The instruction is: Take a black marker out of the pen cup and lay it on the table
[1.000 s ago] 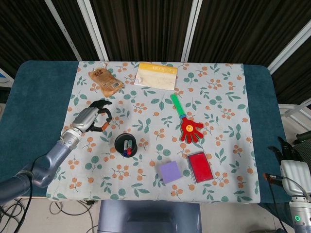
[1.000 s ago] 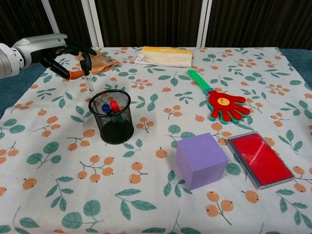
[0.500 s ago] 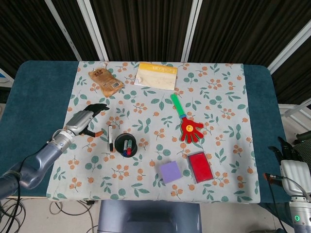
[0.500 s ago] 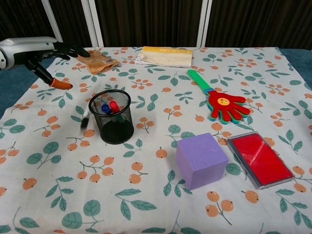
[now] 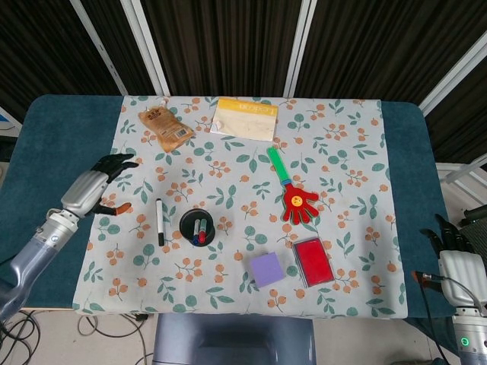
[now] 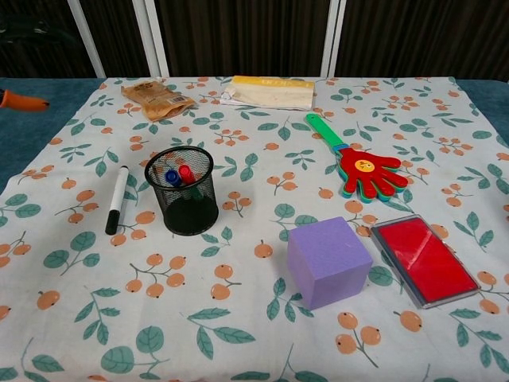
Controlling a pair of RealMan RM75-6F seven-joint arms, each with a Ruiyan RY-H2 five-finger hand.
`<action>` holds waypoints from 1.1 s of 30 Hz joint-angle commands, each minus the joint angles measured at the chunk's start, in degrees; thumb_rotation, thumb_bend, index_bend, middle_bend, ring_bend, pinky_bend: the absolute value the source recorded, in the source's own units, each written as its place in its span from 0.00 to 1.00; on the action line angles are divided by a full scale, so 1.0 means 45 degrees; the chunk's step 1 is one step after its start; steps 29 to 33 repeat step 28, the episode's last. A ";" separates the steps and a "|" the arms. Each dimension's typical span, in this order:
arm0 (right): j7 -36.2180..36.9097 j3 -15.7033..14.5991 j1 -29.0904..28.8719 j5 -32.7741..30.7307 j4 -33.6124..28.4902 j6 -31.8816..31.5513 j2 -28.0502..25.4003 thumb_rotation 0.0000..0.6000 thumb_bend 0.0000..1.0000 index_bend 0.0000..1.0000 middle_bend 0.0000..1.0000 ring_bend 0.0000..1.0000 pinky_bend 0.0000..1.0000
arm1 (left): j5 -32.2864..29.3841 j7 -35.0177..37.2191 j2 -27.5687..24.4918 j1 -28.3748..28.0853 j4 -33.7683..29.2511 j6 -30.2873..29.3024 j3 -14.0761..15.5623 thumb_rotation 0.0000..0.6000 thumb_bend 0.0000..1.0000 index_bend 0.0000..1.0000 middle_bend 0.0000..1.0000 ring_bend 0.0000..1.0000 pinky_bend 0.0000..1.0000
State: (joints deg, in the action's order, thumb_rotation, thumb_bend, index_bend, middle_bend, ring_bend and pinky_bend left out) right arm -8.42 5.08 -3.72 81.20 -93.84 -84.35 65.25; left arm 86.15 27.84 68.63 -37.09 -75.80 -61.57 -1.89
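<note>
A black-capped white marker (image 5: 160, 221) (image 6: 117, 199) lies flat on the floral cloth just left of the black mesh pen cup (image 5: 197, 227) (image 6: 182, 190). The cup stands upright with a red and a blue marker inside. My left hand (image 5: 95, 188) hovers over the cloth's left edge with fingers spread, holding nothing, well clear of the marker; in the chest view only an orange fingertip (image 6: 21, 101) shows at the left border. My right hand (image 5: 456, 255) is held up off the table's right front corner, its fingers partly visible.
A purple cube (image 5: 267, 269) and a red flat box (image 5: 313, 261) sit at the front right. A hand-shaped clapper (image 5: 294, 195) lies mid-right. A brown snack packet (image 5: 165, 127) and a yellow pouch (image 5: 245, 118) lie at the back.
The marker dropped from my left hand and now lies on the cloth left of the cup. My left hand opened and drew back leftward to the cloth's edge.
</note>
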 commanded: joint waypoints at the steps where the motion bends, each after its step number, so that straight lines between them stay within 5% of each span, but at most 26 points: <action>1: -0.0017 0.0000 -0.0001 0.0009 0.0011 -0.0008 0.0006 1.00 0.05 0.25 0.03 0.09 0.19 | -0.1141 -0.4926 -0.1096 0.1836 -0.2166 -0.1729 0.0242 1.00 0.23 0.15 0.05 0.00 0.00; 7: 0.0023 -0.0007 0.0005 0.0049 0.0021 -0.0031 -0.0006 1.00 0.05 0.25 0.03 0.09 0.19 | -0.1842 -0.7083 -0.1476 0.3462 -0.4077 -0.3255 0.0702 1.00 0.23 0.13 0.02 0.00 0.00; 16: 0.0043 -0.0006 0.0005 0.0090 0.0049 -0.0057 0.0002 1.00 0.05 0.25 0.03 0.09 0.19 | -0.0885 -0.7049 -0.0970 0.5142 -0.3709 -0.5275 0.1144 1.00 0.23 0.13 0.01 0.00 0.00; 33: 0.0051 -0.0002 0.0002 0.0098 0.0074 -0.0062 0.0005 1.00 0.05 0.25 0.03 0.09 0.19 | -0.0762 -0.5975 -0.0845 0.5674 -0.3009 -0.5176 0.0886 1.00 0.23 0.13 0.01 0.00 0.00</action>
